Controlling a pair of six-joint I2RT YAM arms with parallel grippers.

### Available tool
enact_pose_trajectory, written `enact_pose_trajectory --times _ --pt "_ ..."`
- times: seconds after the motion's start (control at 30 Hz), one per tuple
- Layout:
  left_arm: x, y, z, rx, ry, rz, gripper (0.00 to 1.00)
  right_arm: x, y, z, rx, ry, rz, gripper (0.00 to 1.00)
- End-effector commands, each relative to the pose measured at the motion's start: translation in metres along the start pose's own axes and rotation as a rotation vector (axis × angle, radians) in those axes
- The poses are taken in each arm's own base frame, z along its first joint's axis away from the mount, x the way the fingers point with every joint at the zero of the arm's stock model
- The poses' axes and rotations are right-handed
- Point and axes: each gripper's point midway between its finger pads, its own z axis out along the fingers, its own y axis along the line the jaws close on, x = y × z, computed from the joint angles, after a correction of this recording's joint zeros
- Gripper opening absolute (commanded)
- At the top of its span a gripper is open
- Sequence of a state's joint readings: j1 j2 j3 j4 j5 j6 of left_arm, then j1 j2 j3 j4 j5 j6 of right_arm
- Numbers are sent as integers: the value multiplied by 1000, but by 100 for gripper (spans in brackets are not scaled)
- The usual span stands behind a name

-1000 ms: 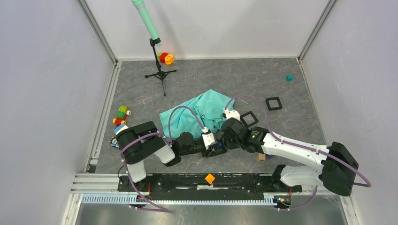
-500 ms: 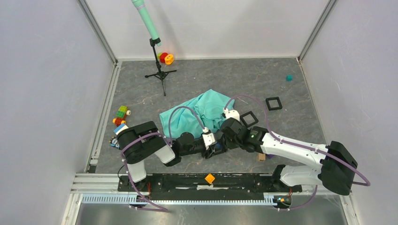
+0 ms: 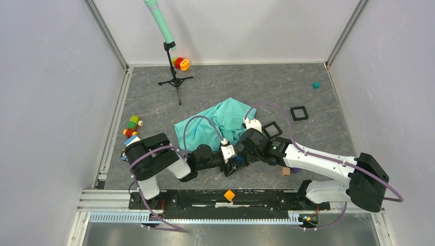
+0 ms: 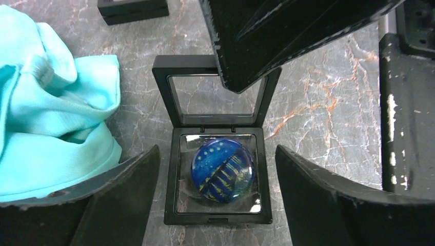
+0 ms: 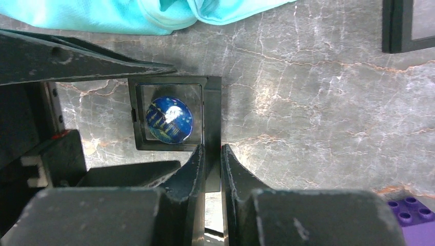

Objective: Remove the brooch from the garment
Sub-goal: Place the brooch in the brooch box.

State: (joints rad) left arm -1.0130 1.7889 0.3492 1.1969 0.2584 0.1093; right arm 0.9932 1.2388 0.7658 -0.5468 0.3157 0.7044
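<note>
The brooch [image 4: 223, 169], a round blue dome with yellow streaks, lies in the base of an open black display case [image 4: 172, 205] on the grey table. It also shows in the right wrist view [image 5: 169, 119]. My left gripper [image 4: 216, 154] is open, one finger on each side of the case, touching neither it nor the brooch. My right gripper [image 5: 212, 149] is shut on the edge of the case's raised lid [image 5: 212, 102], holding it upright. The garment [image 3: 215, 125], crumpled turquoise cloth, lies just beyond the case [image 4: 46, 113], apart from the brooch.
Two more black square frames [image 3: 299, 113] [image 3: 272, 129] lie right of the garment. A tripod stand [image 3: 174, 79] with a green tube is at the back, red and orange spools [image 3: 181, 63] beside it. Toy blocks [image 3: 132, 125] sit left; a purple brick [image 5: 410, 215] lies near right.
My left gripper's fingers have spread wider apart around the case. Both arms have barely shifted, and the right gripper still holds the lid.
</note>
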Motion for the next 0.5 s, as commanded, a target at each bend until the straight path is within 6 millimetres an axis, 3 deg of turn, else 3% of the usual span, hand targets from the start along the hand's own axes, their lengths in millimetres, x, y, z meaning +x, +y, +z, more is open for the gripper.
enact_pose_trajectory --times 0.0,0.3,0.47 --pt "-32 2 -5 -25 -83 -17 91 -24 -3 -8 60 -56 -23 0" --pt "-41 0 -26 -50 -15 -115 100 -26 -42 -19 232 -65 -90 1" --pt "-47 -1 -39 -91 -26 -251 100 -18 -47 -14 239 -42 -99 1"
